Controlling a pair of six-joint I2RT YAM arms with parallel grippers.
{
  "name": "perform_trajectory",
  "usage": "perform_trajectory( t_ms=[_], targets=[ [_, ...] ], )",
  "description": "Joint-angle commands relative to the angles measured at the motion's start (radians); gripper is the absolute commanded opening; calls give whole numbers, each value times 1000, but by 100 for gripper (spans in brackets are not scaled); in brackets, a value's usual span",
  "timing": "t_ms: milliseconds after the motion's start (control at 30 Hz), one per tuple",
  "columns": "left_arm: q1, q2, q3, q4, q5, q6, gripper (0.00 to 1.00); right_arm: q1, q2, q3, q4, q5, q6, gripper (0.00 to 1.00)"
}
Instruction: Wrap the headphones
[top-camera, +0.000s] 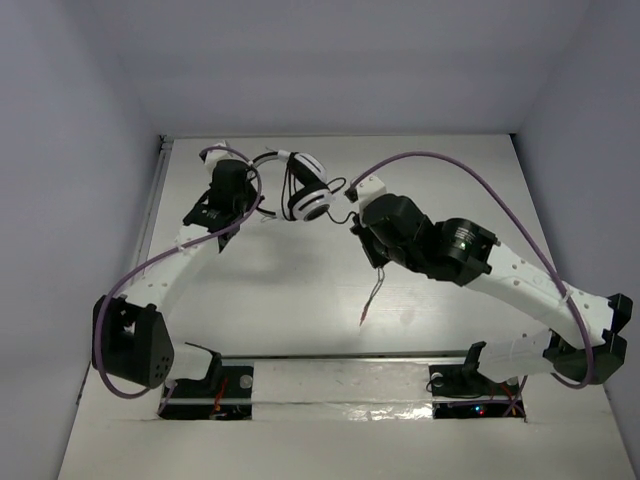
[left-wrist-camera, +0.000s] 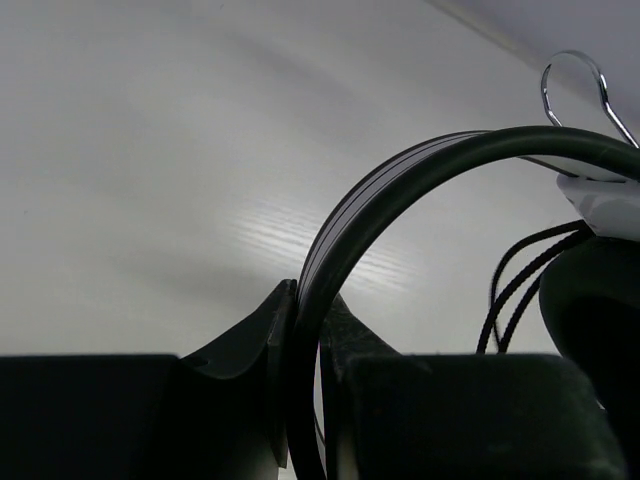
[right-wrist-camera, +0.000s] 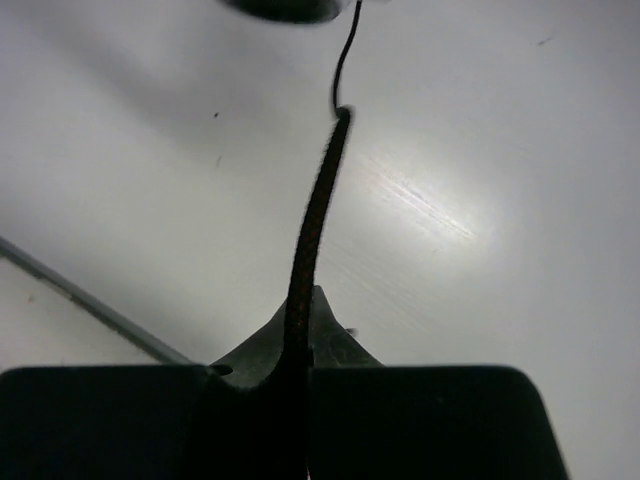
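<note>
Headphones (left-wrist-camera: 420, 180): in the left wrist view the headband runs off the right edge and its lower end is hidden between the jaws; one earcup (left-wrist-camera: 590, 320) is cut by the right edge, dark and blurred. Cable (right-wrist-camera: 315, 220): in the right wrist view, out of focus, its lower run lost in the dark jaws; a dark rounded shape (right-wrist-camera: 280, 8) is cropped by the top edge, identity unclear. Top view: right gripper (top-camera: 358, 228) fingertips too small to make out; cable's free end (top-camera: 363, 320) indistinct.
</note>
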Motion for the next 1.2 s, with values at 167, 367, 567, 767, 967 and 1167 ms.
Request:
perform_trajectory(
  t_ms=[167, 367, 567, 767, 967, 1167],
  targets=[
    [12, 11, 102, 207, 133, -155, 0, 170, 118, 142, 38, -129, 2, 0],
    [-8, 60, 74, 251, 76, -176, 0, 204, 255, 418, -60, -117, -41, 0],
    [-37, 107, 77, 271, 88, -150, 0, 204, 325, 621, -119, -123, -88, 0],
    [-150, 144, 74, 268, 60, -61, 0, 204, 336, 688, -128, 0, -129, 0],
    [-205, 120, -57, 316, 102, 2, 0, 102, 316, 732, -93, 34, -171, 0],
    [-247, 14, -142, 279, 103, 66, 0, 13, 299, 635, -48, 122, -182, 0]
  ],
)
